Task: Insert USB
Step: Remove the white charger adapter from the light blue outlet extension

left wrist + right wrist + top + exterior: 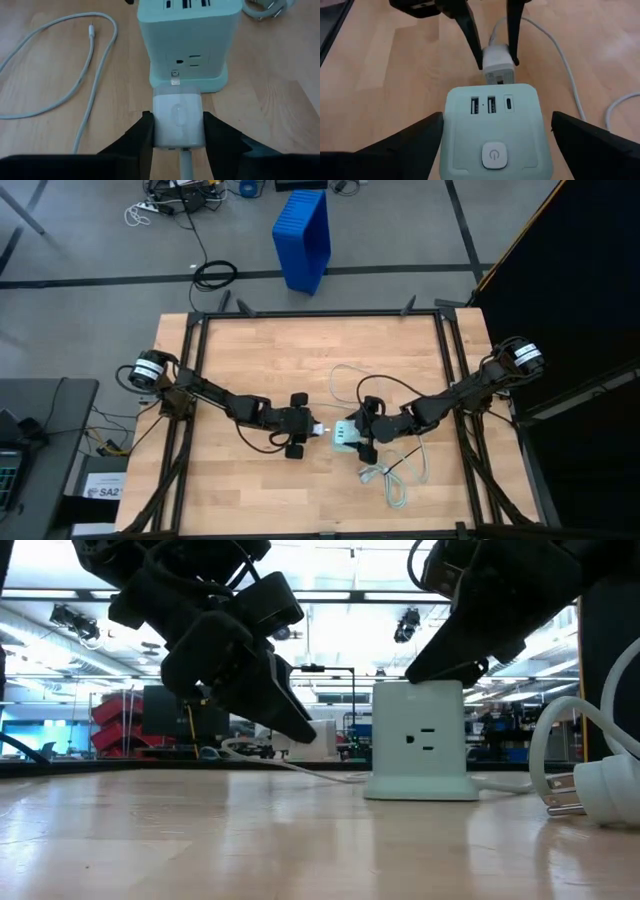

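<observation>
From above, the wooden table [250, 360] sits on grey floor with one blue bin [303, 240] beyond it; my two arms meet mid-table. At table level, a bright hall lies behind one charger block [418, 740]. My left gripper [178, 131] clamps the USB plug [178, 117], its tip just short of the block's side. My right gripper [492, 131] straddles the block, fingers wide, not touching.

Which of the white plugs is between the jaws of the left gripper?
The USB plug, close before the green charger block; the cable's small other end lies free on the table.
</observation>
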You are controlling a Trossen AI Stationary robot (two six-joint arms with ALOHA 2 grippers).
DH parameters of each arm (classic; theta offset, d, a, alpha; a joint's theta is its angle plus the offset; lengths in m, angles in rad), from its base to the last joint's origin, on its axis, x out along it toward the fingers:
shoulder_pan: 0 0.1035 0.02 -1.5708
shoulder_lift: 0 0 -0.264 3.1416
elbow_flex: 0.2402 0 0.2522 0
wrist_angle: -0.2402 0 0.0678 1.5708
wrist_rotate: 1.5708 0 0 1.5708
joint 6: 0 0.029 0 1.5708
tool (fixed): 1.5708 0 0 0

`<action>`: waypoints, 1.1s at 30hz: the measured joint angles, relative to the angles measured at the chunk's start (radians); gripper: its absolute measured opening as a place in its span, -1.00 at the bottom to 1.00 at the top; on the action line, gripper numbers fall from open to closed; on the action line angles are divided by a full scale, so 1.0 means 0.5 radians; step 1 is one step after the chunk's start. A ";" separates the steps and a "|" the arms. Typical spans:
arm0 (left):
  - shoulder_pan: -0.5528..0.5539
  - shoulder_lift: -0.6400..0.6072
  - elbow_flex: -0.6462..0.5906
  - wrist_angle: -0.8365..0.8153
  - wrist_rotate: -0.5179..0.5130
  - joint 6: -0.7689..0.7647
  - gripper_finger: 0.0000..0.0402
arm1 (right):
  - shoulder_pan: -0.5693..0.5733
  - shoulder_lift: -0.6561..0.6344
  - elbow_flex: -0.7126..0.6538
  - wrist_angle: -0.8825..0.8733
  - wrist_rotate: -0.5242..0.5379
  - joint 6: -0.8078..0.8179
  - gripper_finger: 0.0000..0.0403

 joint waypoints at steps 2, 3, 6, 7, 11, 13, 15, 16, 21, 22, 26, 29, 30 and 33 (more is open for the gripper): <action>-0.004 0.000 0.001 0.001 0.001 0.000 -0.40 | 0.000 0.000 0.000 0.001 0.003 0.001 0.70; -0.006 0.000 0.001 0.000 0.005 0.000 -0.40 | 0.000 0.000 0.000 0.003 0.003 0.001 0.70; -0.006 0.000 0.001 0.002 0.005 0.000 -0.39 | 0.000 0.002 0.000 0.071 0.003 -0.008 0.71; -0.006 0.000 0.001 0.003 0.005 0.000 -0.39 | -0.001 0.002 -0.001 0.111 0.003 -0.027 0.71; -0.008 0.000 0.001 0.004 0.005 0.000 -0.39 | -0.041 0.002 0.000 0.269 -0.090 -0.086 0.74; -0.008 0.000 0.001 0.003 0.005 0.000 -0.39 | -0.073 0.002 0.000 0.322 -0.166 -0.087 0.78; -0.008 0.000 0.001 0.002 0.005 0.000 -0.39 | -0.107 0.002 0.000 0.349 -0.262 -0.083 0.83; -0.008 0.000 0.001 0.002 0.005 0.000 -0.39 | -0.125 0.002 0.000 0.354 -0.313 -0.071 0.86; -0.008 0.000 0.001 0.003 0.004 0.000 -0.39 | -0.192 0.002 0.000 0.384 -0.408 -0.055 0.97; -0.008 0.000 0.001 0.002 0.004 0.000 -0.39 | -0.202 0.002 -0.001 0.402 -0.408 -0.063 0.98; -0.008 0.000 0.001 0.002 0.004 0.000 -0.39 | -0.220 0.002 -0.001 0.591 -0.409 -0.135 0.97; -0.008 0.000 0.001 0.001 0.004 0.000 -0.39 | -0.227 0.002 0.000 0.747 -0.418 -0.191 0.92; -0.008 0.000 0.001 0.001 0.004 0.000 -0.39 | -0.227 0.002 0.000 0.790 -0.418 -0.191 0.91; -0.008 0.000 0.001 0.001 0.004 0.000 -0.39 | -0.227 0.002 0.000 0.844 -0.417 -0.181 0.86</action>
